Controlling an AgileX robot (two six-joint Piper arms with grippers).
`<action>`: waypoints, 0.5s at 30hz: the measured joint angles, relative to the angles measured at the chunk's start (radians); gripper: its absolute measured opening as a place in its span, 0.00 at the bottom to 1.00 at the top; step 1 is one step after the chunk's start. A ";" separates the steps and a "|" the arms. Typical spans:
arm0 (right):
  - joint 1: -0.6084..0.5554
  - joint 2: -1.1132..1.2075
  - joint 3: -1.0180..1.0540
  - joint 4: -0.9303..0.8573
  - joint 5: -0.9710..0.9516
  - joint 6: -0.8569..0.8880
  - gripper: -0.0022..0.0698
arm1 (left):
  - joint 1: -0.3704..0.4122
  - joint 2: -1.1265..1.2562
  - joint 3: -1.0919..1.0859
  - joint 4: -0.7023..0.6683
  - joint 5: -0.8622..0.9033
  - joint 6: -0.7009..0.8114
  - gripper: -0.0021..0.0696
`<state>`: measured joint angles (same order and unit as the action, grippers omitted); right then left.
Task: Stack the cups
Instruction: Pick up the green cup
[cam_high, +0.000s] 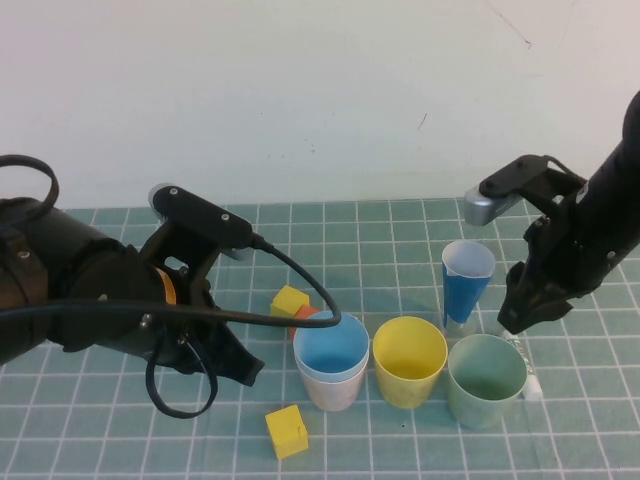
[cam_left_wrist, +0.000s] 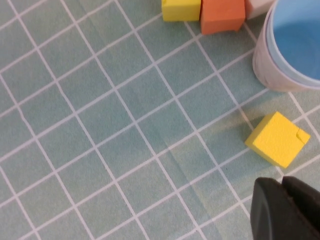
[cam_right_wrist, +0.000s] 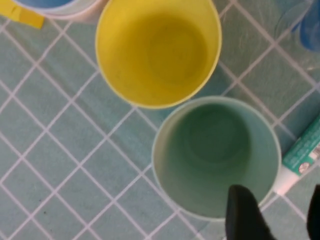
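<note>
A light blue cup (cam_high: 330, 345) sits nested inside a pale pink cup (cam_high: 332, 390). To its right a yellow cup (cam_high: 409, 360) and a pale green cup (cam_high: 486, 380) stand upright in the same row. My right gripper (cam_right_wrist: 280, 220) is open just over the green cup's (cam_right_wrist: 215, 155) right rim. One finger lies over the rim and the other outside it, and nothing is held. My left gripper (cam_left_wrist: 282, 210) is shut and empty, high over the mat left of the blue cup (cam_left_wrist: 295, 45).
A narrow dark blue cone cup (cam_high: 467, 283) stands behind the green cup. A small tube (cam_right_wrist: 302, 152) lies beside the green cup. Two yellow blocks (cam_high: 290, 300) (cam_high: 286, 430) and an orange block (cam_high: 305, 313) lie near the nested cups.
</note>
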<state>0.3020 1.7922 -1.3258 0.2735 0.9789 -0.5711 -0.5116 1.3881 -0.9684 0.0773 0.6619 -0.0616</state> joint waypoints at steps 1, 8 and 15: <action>0.002 0.008 0.000 0.000 -0.011 -0.009 0.42 | 0.000 0.000 0.000 0.000 -0.005 0.000 0.03; 0.002 0.092 -0.002 0.003 -0.034 -0.041 0.45 | 0.000 0.000 0.010 0.022 -0.019 0.000 0.03; 0.002 0.179 -0.002 0.004 -0.092 -0.057 0.45 | 0.000 0.000 0.010 0.030 -0.019 0.000 0.03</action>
<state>0.3035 1.9717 -1.3276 0.2775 0.8866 -0.6280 -0.5116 1.3881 -0.9584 0.1070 0.6432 -0.0616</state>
